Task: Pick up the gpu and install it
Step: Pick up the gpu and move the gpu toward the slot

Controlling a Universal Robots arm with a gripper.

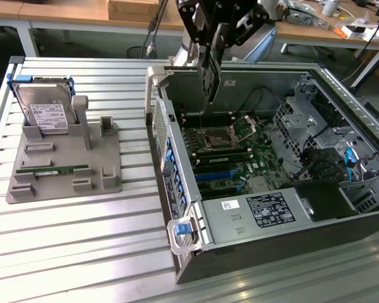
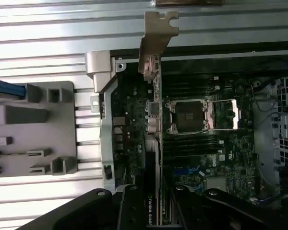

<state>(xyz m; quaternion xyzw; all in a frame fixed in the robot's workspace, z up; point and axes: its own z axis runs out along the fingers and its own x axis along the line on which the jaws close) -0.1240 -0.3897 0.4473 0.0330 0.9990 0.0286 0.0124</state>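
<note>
gpu (image 1: 212, 85), where?
— Hanging on edge above the open computer case (image 1: 188, 208), over its motherboard (image 1: 252, 154), not yet seated.
— State of gripper (image 1: 212, 50)?
— Closed on the card's upper end, with the silver bracket (image 2: 157, 31) at the far end.
— Handling?
— Probably light, stiff and fragile (grip the board edges, never the contacts).

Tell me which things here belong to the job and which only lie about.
Job: gpu, held by the gripper over the open computer case; motherboard inside.
Lying about: hard drive, green RAM stick, both in the grey holder.
</note>
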